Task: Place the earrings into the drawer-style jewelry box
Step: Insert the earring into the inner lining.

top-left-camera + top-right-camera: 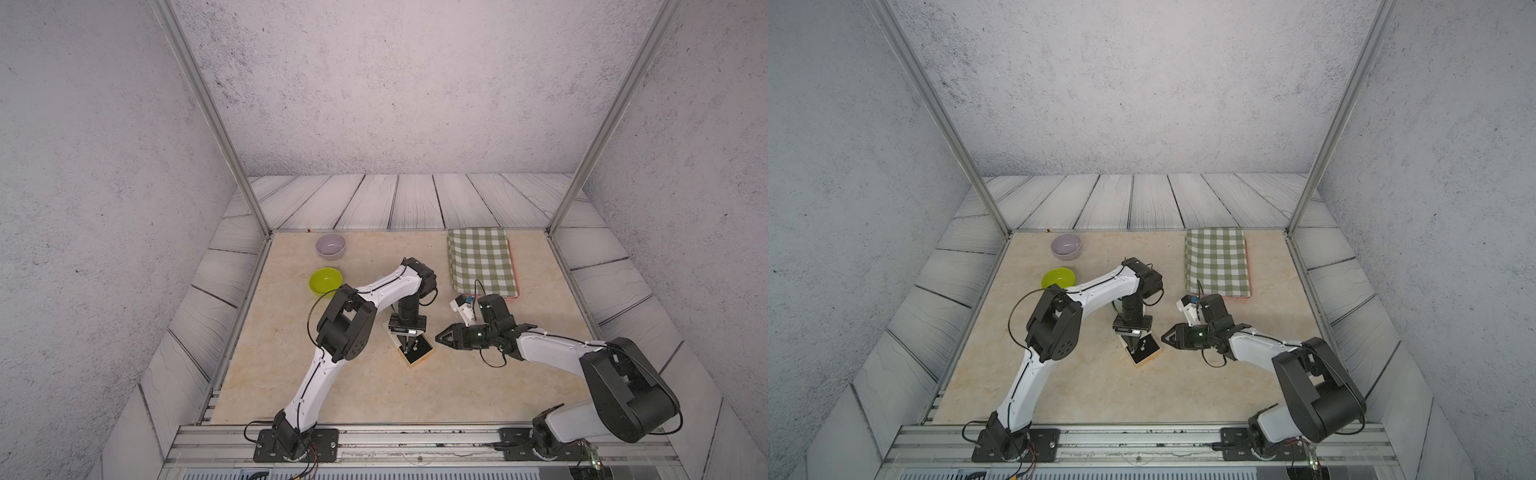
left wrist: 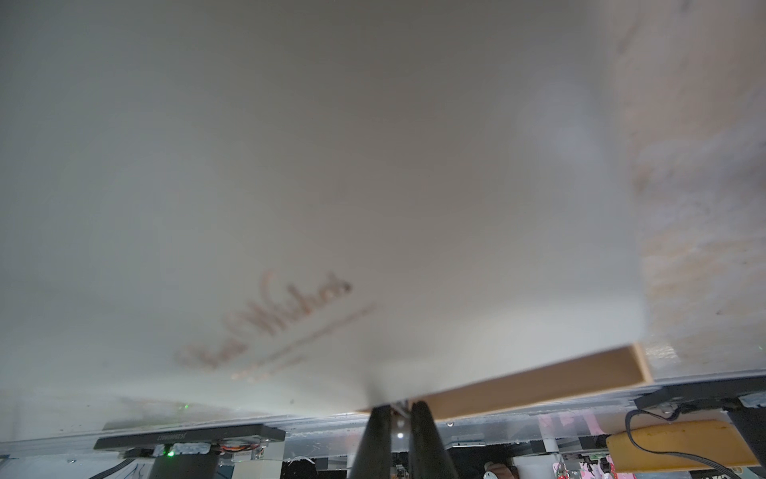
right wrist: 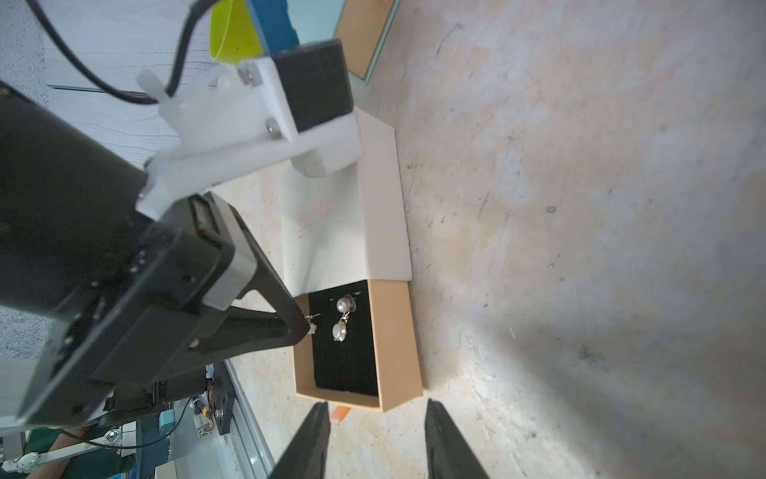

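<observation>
The jewelry box is a white sleeve with a tan drawer pulled out, showing black lining. In both top views the drawer sits mid-table. One pearl earring lies on the lining. My left gripper points down into the drawer by its side wall, shut on a tiny metal earring. The left wrist view shows the sleeve's top close up. My right gripper hovers open just off the drawer's front end, with nothing between its fingers.
A grey-purple bowl and a lime green bowl stand at the back left. A green checked cloth lies at the back right. An orange tab sticks out under the drawer front. Another tan and teal box lies beyond the sleeve.
</observation>
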Robot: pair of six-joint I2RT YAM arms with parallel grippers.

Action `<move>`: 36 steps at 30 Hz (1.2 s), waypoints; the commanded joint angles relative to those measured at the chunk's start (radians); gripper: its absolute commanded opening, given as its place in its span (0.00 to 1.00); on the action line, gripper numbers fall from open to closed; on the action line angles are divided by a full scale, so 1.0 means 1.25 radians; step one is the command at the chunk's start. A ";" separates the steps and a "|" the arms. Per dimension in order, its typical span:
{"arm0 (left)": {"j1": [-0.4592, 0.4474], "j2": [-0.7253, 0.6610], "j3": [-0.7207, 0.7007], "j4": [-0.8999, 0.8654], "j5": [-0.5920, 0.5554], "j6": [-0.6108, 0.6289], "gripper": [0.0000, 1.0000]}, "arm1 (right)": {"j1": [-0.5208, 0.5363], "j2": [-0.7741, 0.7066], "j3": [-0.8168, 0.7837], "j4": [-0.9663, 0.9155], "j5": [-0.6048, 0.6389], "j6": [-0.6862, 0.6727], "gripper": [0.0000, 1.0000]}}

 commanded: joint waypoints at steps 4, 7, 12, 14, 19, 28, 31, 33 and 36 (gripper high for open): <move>-0.010 0.010 -0.019 -0.029 -0.020 0.001 0.00 | -0.006 0.000 -0.014 0.017 -0.022 0.006 0.41; -0.010 0.017 -0.013 -0.022 -0.016 -0.003 0.00 | -0.007 0.000 -0.016 0.018 -0.023 0.008 0.41; -0.011 0.020 -0.003 -0.007 -0.012 -0.007 0.00 | -0.009 0.002 -0.017 0.023 -0.028 0.011 0.41; -0.012 0.021 -0.005 0.000 -0.008 -0.009 0.00 | -0.008 0.005 -0.017 0.027 -0.031 0.013 0.41; -0.016 0.030 -0.018 0.011 0.000 -0.008 0.00 | -0.012 0.007 -0.020 0.031 -0.033 0.016 0.41; -0.017 0.037 -0.023 0.017 -0.012 -0.007 0.08 | -0.014 0.006 -0.021 0.036 -0.038 0.019 0.41; -0.017 0.032 -0.023 0.019 -0.015 -0.006 0.23 | -0.015 0.005 -0.022 0.036 -0.040 0.019 0.41; -0.017 0.022 -0.024 0.021 -0.020 -0.008 0.32 | -0.015 0.005 -0.022 0.037 -0.040 0.020 0.41; -0.017 0.008 -0.019 0.022 -0.025 -0.007 0.41 | -0.015 0.005 -0.023 0.039 -0.043 0.021 0.41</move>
